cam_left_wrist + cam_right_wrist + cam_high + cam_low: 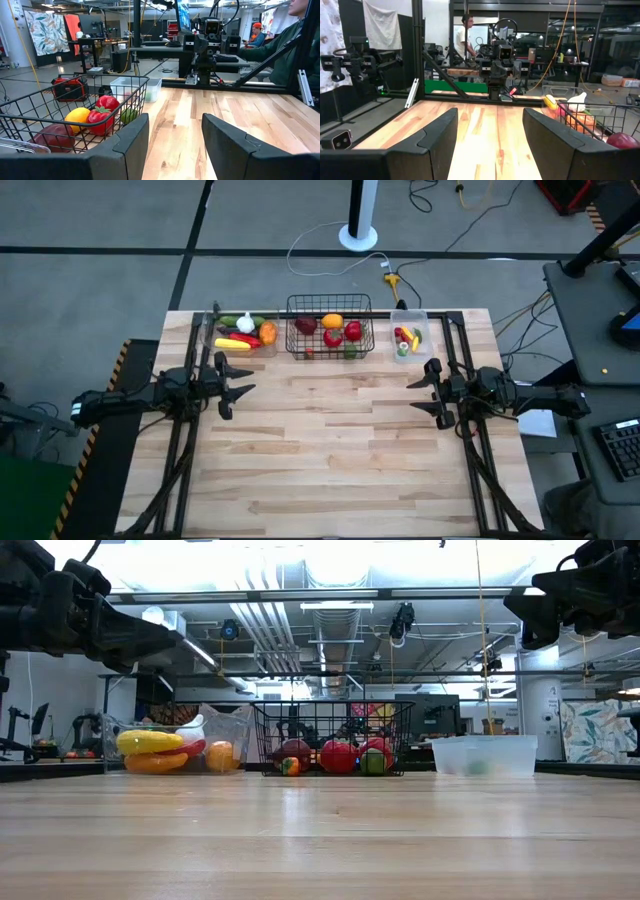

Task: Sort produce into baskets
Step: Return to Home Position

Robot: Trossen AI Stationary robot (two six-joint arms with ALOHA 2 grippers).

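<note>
Held level above the counter (330, 460), facing each other: left pincer (240, 390) and right pincer (425, 392), both partly open, empty. Produce (353, 331) (peppers, orange, garlic) lying in the far baskets (329, 297).

Left gripper (242, 383): is pointing inward toward its twin, fingers partly apart.
Right gripper (420, 390): is facing it, fingers likewise partly apart.
Both arms: are hovering level, mirrored.

The left arm (120, 402) and right arm (540, 398) are built of matte black jointed segments. The left gripper (243, 381) and right gripper (424, 391) are each fitted with broad, angular black fingers (131, 142) with flat inner faces.
</note>
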